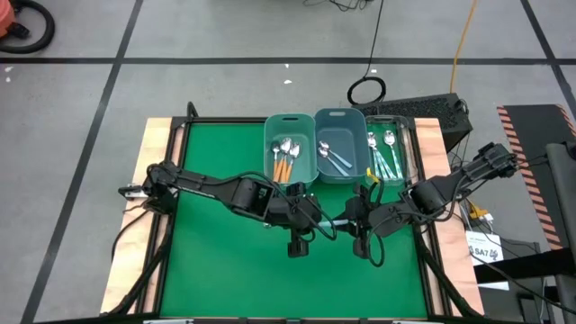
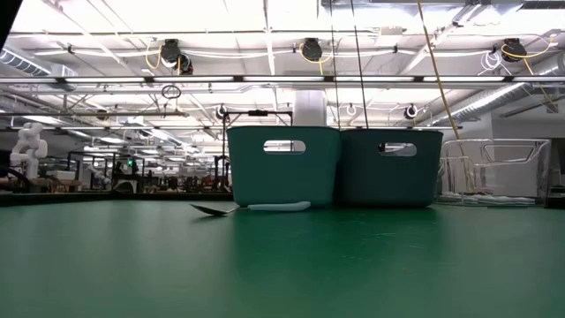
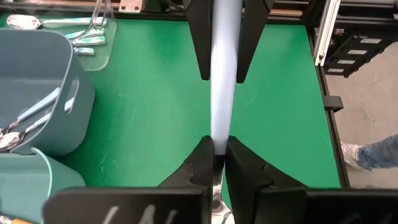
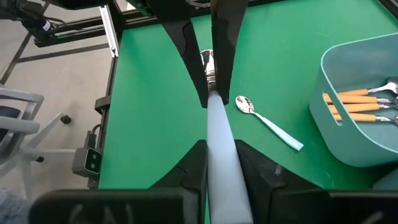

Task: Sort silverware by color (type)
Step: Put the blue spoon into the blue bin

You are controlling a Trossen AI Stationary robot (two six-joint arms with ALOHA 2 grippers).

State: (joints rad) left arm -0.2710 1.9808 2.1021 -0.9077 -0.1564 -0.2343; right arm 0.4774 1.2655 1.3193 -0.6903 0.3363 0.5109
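A spoon with a light blue handle [image 3: 222,93] hangs level above the middle of the table, between my two grippers. My left gripper [image 3: 217,155] is shut on its bowl end and my right gripper [image 4: 221,168] on its handle. They face each other at the table's centre [image 1: 333,220]. A second light blue spoon [image 4: 267,124] lies flat on the mat near the bins, also seen in the low view [image 2: 252,208]. Orange spoons lie in the green bin [image 1: 290,148], light blue ones in the blue bin [image 1: 340,151], and teal-green ones in a clear tray [image 1: 389,155]. My left gripper pinches the spoon between its two fingers at the narrow neck of the handle [image 4: 211,96], next to the bowl [image 4: 208,62]. The fingers slant down from the table's left and lie along the spoon, which is lifted clear. My right gripper pinches the wide part of the light blue handle [image 4: 219,146] between its two fingers, near the free end. Its fingers [image 3: 202,43] slant down from the table's right and lie along the handle, which runs straight across to the other gripper.
The two bins and the clear tray stand side by side at the table's far edge. Bare green mat [image 1: 216,261] lies on the near and left parts of the table. A person's shoe and trouser leg [image 3: 373,152] show on the floor beyond the table's near edge.
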